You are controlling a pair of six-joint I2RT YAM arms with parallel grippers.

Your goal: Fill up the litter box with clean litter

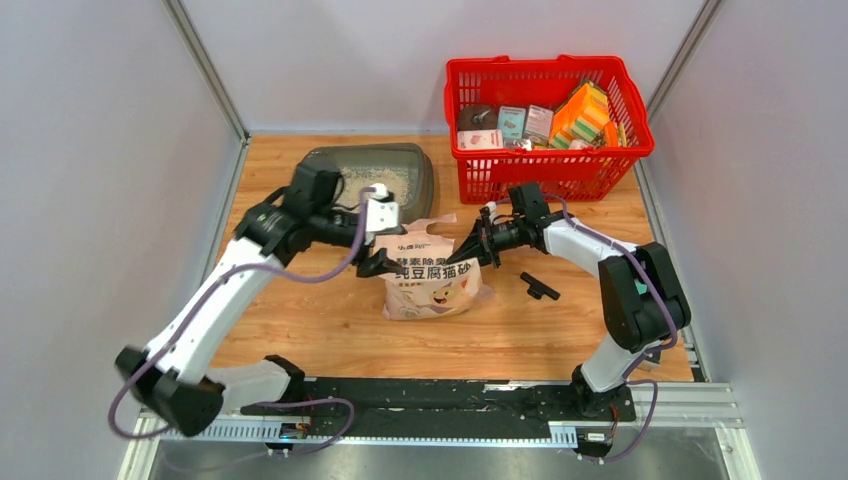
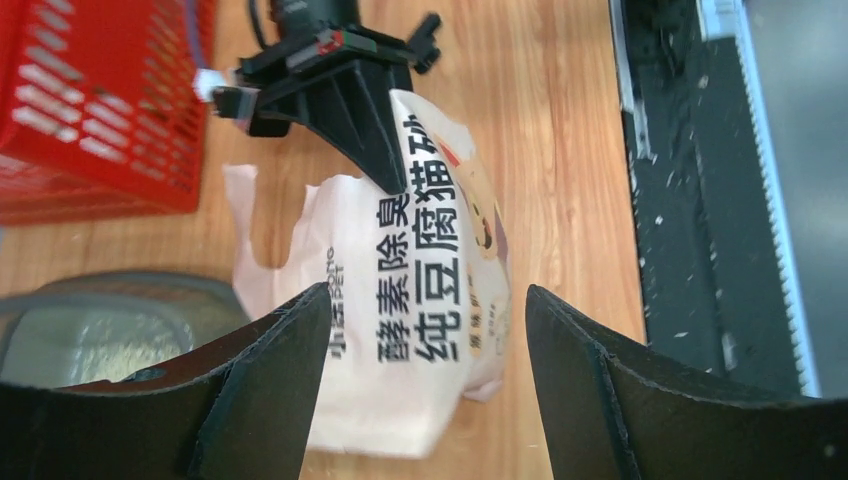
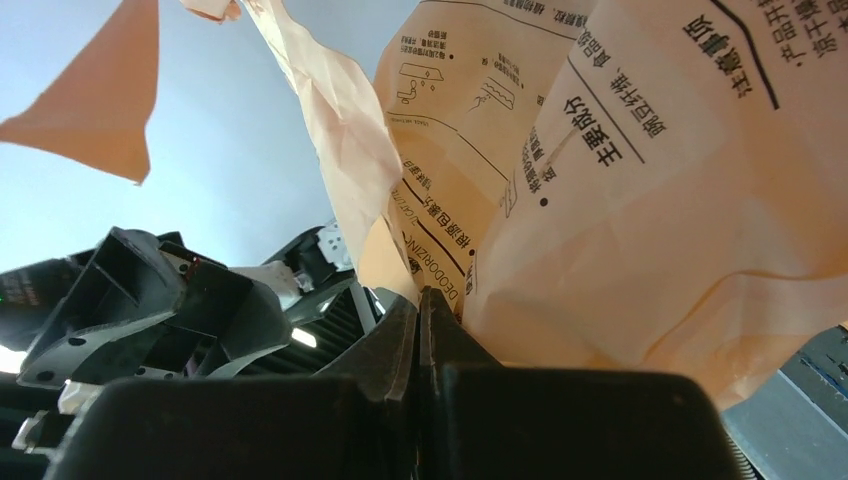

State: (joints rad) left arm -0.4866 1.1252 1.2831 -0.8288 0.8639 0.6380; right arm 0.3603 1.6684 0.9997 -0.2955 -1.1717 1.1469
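— Which of your hands has the litter bag [image 1: 432, 278]?
— Your right hand [image 1: 472, 250] is pinched tight on its upper edge. Your left hand [image 2: 425, 300] is spread wide at the bag's other side, gripping nothing.
— And the litter box [image 1: 425, 180]?
— Behind the bag on the worktop [image 1: 330, 330], left of the red basket [image 1: 548, 175], with pale litter [image 1: 385, 180] inside.

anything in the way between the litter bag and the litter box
No loose object: only bare table shows between the litter bag and the litter box. The left gripper, jaws open, hangs at the bag's upper left edge. The right gripper is shut on the bag's other edge.
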